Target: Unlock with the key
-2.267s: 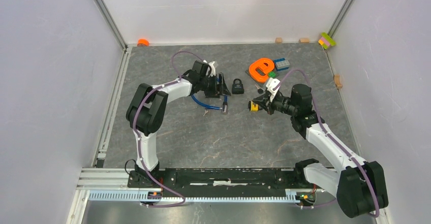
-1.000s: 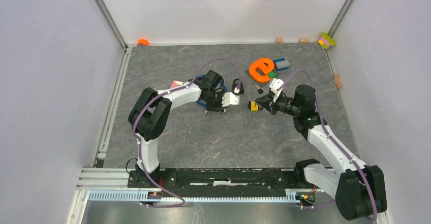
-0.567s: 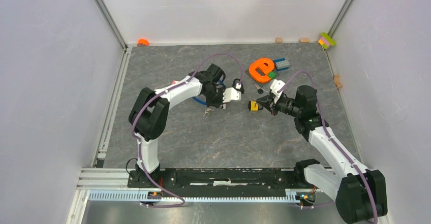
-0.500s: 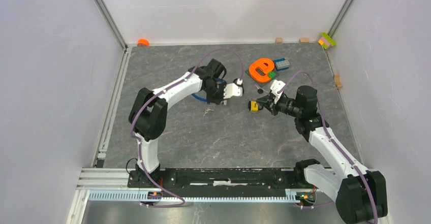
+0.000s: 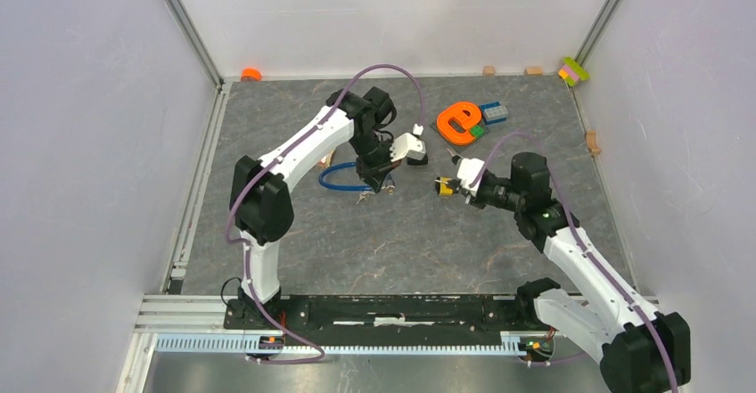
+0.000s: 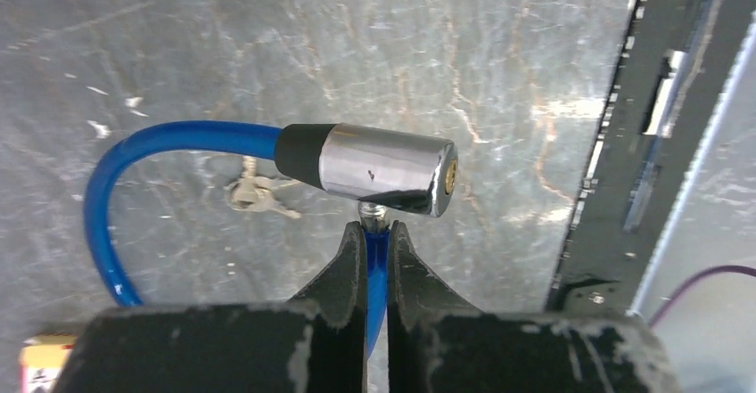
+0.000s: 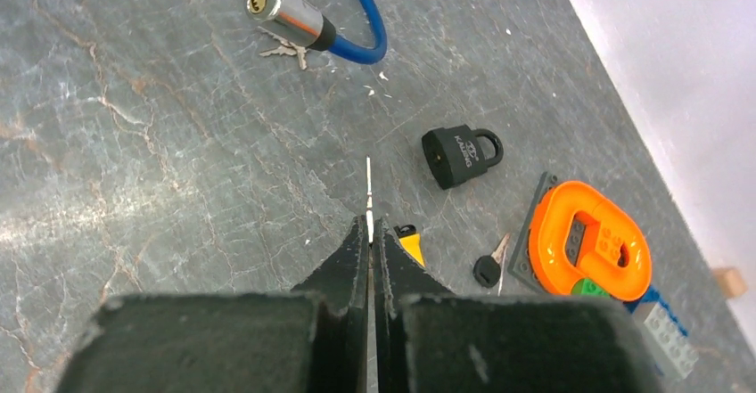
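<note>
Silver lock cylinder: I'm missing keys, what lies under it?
Small keys lie on the table below the cylinder; it hides their right end, so the count is unclear.

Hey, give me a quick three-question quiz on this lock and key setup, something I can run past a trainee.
1. True or false: the left hand is shut on the blue cable.
2. What does the right hand pinch? A: a thin key. B: a screwdriver. C: a coin.
3. Fill in: the black padlock lies on the ___, with no hand on it.
Key: 1 true; 2 A; 3 table.
</note>
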Robot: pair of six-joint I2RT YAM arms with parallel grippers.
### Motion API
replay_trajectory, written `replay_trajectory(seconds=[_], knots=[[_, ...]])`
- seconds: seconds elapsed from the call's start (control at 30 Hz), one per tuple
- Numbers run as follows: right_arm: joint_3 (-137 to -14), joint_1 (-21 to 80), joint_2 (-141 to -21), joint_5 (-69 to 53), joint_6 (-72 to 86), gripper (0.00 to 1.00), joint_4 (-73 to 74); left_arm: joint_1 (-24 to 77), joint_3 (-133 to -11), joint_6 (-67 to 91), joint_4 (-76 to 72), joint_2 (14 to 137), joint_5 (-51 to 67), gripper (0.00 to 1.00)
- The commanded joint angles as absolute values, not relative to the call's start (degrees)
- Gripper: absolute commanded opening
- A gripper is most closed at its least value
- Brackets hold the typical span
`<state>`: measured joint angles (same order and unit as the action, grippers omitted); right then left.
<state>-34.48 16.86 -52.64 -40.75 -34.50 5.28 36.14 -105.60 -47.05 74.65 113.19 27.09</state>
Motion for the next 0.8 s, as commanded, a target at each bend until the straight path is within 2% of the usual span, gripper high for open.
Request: replay_trajectory(seconds=[0.0,0.23,0.4,0.77], knots=[[-37.37,22.69,-51.57,-32.71,-43.85,0.0,9.23,36.39,-109.69,-40.88,81.44,115.38,31.95,0.02],[-39.76,30.52,-53.07,-23.8,-48.84,0.0,11.91,36.55,-108.81,-30.44,73.41,116.81,29.5,0.02],[-39.93,37.98,-55.06,-11.43,-52.12,0.0,11.49,37.43,-106.91,-18.12,64.77,118.28,28.34,0.02],[-32.28,46.54,-56.69,7.96,-54.41,0.0,0.43,37.97,-104.01,-0.8,54.92,120.79,31.27,0.02]])
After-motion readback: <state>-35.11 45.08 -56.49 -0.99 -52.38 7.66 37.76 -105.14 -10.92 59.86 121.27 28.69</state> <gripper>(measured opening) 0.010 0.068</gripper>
